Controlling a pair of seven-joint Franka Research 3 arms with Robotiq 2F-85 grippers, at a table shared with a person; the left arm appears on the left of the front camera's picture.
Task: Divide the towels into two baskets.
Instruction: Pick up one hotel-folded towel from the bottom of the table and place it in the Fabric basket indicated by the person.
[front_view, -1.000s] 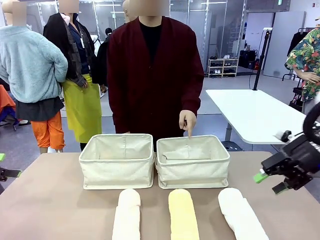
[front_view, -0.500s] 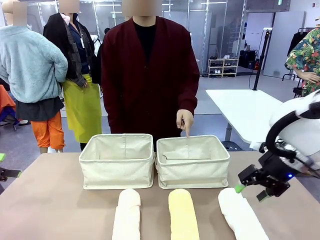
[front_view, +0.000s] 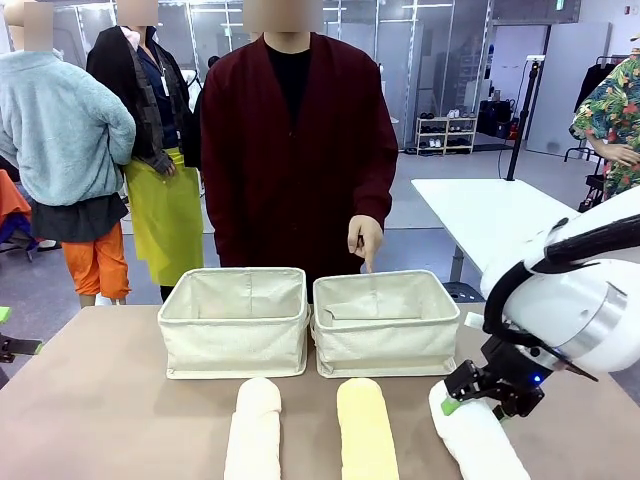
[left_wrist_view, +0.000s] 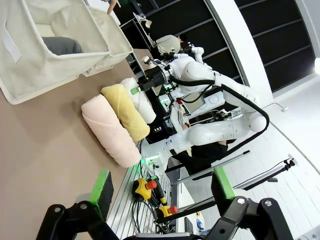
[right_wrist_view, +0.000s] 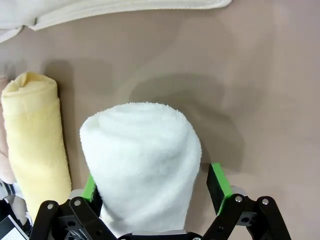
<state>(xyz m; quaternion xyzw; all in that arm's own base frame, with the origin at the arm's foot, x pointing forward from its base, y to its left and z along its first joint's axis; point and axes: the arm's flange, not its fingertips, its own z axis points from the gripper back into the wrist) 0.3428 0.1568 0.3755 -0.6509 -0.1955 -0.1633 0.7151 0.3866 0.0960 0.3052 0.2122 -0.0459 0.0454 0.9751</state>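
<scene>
Two cream baskets stand side by side, the left basket (front_view: 235, 325) and the right basket (front_view: 385, 325). In front of them lie a cream-peach towel (front_view: 255, 435), a pale yellow towel (front_view: 365, 435) and a white towel (front_view: 478, 445). My right gripper (front_view: 472, 400) (right_wrist_view: 154, 185) is open and low over the white towel (right_wrist_view: 142, 160), its green pads on either side of the roll's far end. My left gripper (left_wrist_view: 162, 190) is open and holds nothing, off to the left of the table. A dark grey towel (left_wrist_view: 60, 46) lies inside the basket (left_wrist_view: 30, 75) nearest to it.
A person in a dark red cardigan stands behind the baskets, one hand (front_view: 365, 240) pointing down over the right basket. The yellow towel (right_wrist_view: 35, 135) lies close beside the white one. A white table (front_view: 500, 225) stands at the far right.
My right arm has swung in from the right and come down, bringing its open gripper onto the white towel's end. The person's pointing hand has stayed over the right basket.
</scene>
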